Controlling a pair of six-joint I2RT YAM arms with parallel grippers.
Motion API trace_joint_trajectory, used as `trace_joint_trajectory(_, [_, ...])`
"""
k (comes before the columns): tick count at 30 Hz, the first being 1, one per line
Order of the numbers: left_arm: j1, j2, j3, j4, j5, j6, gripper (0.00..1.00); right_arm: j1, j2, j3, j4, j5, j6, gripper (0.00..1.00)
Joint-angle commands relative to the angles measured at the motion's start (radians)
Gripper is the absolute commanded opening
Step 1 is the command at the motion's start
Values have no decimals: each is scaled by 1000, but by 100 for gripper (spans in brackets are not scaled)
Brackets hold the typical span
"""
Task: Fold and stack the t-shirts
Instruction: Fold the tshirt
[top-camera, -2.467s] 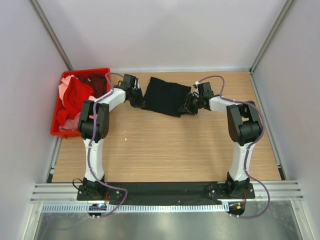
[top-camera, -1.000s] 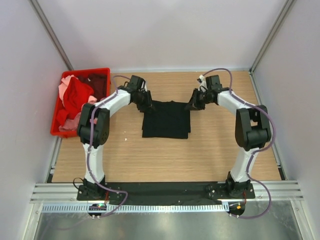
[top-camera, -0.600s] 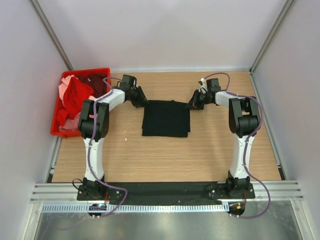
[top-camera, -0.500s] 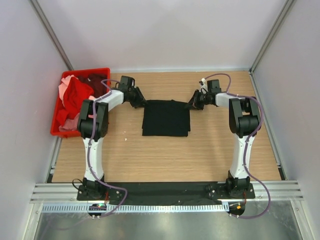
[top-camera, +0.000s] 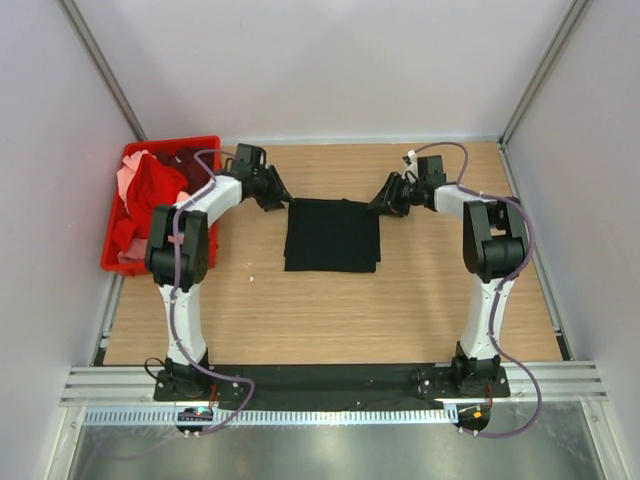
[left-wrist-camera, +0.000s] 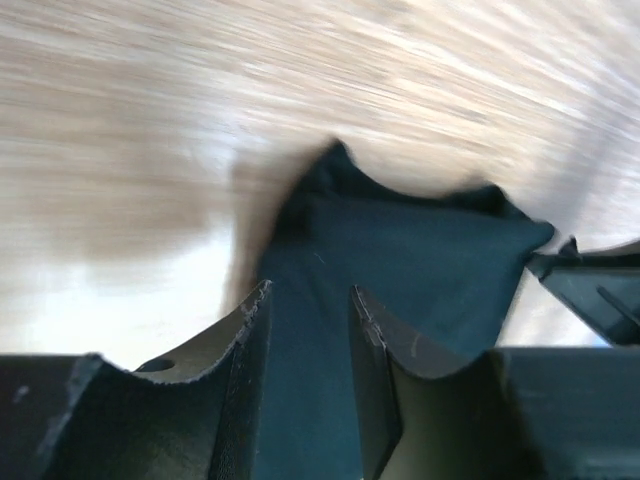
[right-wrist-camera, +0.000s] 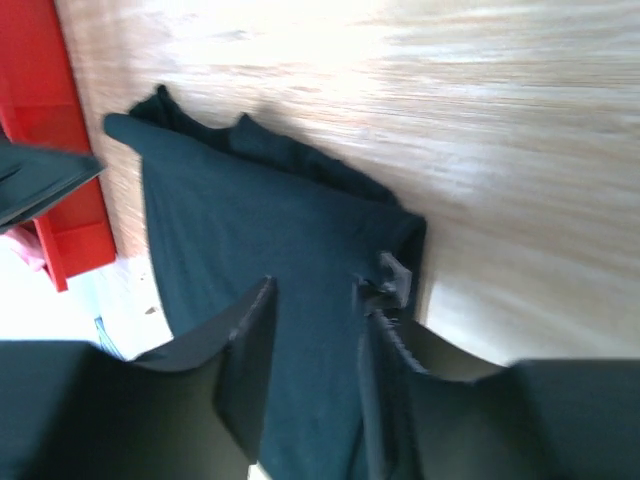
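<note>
A black t-shirt (top-camera: 332, 235) lies folded into a flat rectangle mid-table. My left gripper (top-camera: 275, 195) hovers just off its far left corner, and my right gripper (top-camera: 385, 203) hovers off its far right corner. In the left wrist view the gripper (left-wrist-camera: 308, 300) is open, with the black t-shirt (left-wrist-camera: 400, 250) below and beyond the fingers. The right wrist view shows the gripper (right-wrist-camera: 315, 290) open over the t-shirt (right-wrist-camera: 250, 220), gripping nothing. More t-shirts, red (top-camera: 155, 190), pink (top-camera: 130, 180) and maroon (top-camera: 192, 160), lie heaped in the crate.
The red plastic crate (top-camera: 205, 140) stands at the table's far left, beside the left arm; its wall (right-wrist-camera: 60, 120) also shows in the right wrist view. White walls enclose the wooden table (top-camera: 330, 310) on three sides.
The black t-shirt came forward from the back of the table and now lies flat. The right gripper has opened. Both grippers have drawn back slightly from its far corners.
</note>
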Motion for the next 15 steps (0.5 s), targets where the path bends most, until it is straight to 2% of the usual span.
trace_joint_trajectory(1, [3,-185,32,-86,15,81,39,-9,-138,17,-58,46,3,45])
trace_joint_trajectory(5, [2,-345,-29,-165,42,146,40,-1,-252,12,-257,84,-27,55])
trace_joint_trajectory(9, [-9,-587,-161,-194,53,200,43,23,-397,-69,-374,239,-83,69])
trace_joint_trajectory(10, [-11,-624,-193,-196,70,207,46,25,-417,-84,-397,274,-89,80])
trace_joint_trajectory(12, [-11,-723,-273,-203,101,230,52,26,-467,-135,-412,299,-98,94])
trace_joint_trajectory(13, [-12,-750,-298,-213,114,237,64,28,-483,-149,-420,315,-101,100])
trace_joint_trajectory(15, [-14,-833,-370,-228,131,259,69,34,-513,-179,-438,353,-112,100])
